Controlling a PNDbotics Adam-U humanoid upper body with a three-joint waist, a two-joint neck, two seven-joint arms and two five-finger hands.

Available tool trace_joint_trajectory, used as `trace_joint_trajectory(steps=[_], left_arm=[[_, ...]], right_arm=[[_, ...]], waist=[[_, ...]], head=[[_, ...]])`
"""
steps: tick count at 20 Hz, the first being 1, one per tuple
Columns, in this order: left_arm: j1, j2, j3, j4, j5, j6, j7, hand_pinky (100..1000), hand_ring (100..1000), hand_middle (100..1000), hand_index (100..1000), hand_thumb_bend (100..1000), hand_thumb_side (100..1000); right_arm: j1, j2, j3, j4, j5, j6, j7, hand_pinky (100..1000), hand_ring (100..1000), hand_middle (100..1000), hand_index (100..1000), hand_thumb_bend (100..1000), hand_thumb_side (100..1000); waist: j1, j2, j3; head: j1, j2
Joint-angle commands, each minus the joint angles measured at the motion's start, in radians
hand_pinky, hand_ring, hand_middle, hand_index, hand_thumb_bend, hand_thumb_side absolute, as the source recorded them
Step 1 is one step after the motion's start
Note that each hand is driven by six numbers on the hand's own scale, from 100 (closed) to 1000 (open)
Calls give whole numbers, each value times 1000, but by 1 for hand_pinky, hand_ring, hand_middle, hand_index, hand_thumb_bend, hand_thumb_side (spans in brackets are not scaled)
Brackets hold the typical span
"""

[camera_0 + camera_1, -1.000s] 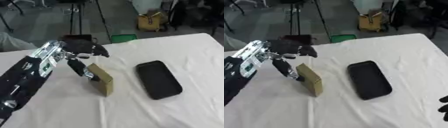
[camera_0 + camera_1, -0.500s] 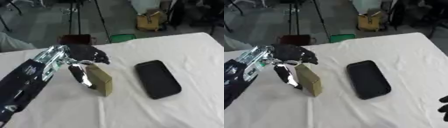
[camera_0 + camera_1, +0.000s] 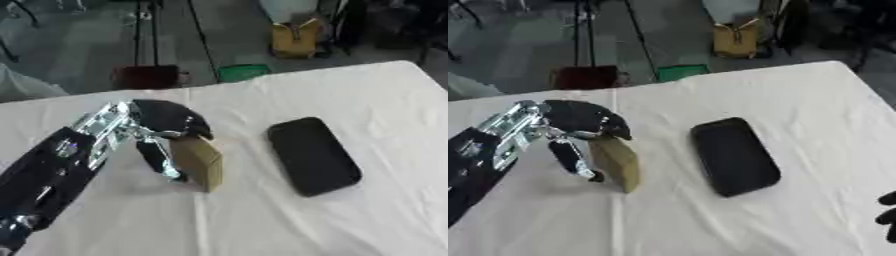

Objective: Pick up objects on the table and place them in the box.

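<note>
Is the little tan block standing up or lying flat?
Standing up, tilted: the tan block rests on its lower edge on the white table, left robot hand curled round it.

Left arm enters from lower left, forearm angled up and to the right. Left hand [image 3: 162, 125] arched, fingers and thumb curled downward in a pinch. Right hand [image 3: 888, 214] partly visible at the right edge, low.

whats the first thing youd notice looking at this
The left hand stands out at centre-left of the white table, its fingers curled over the top of a tan block with the thumb down its left side. Right of it lies a flat black tray, untouched.
</note>
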Motion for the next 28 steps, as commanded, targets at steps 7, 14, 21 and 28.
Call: trace_joint_trajectory(steps=[7, 14, 21, 28], left_arm=[[-14, -4, 68, 54, 111, -259, -268, 835, 767, 573, 767, 100, 259], [-59, 6, 96, -67, 382, -259, -355, 822, 729, 547, 744, 100, 246], [-155, -51, 114, -109, 535, -201, -447, 819, 735, 546, 743, 100, 245], [-184, -133, 147, -10, 425, -191, -415, 810, 728, 536, 735, 100, 245]], right_arm=[[-7, -8, -5, -23, 6, -4, 5, 597, 446, 682, 665, 100, 644], [-7, -12, -6, -23, 4, -2, 7, 598, 446, 682, 664, 100, 642], [-14, -23, 5, -23, -13, -1, 17, 597, 446, 682, 664, 100, 641], [-54, -28, 19, -23, -44, -3, 39, 597, 446, 682, 665, 100, 641]], waist=[[-7, -7, -4], [-2, -13, -9], [5, -23, -48], [17, -2, -125]], head=[[4, -9], [3, -7], [28, -8], [71, -32]])
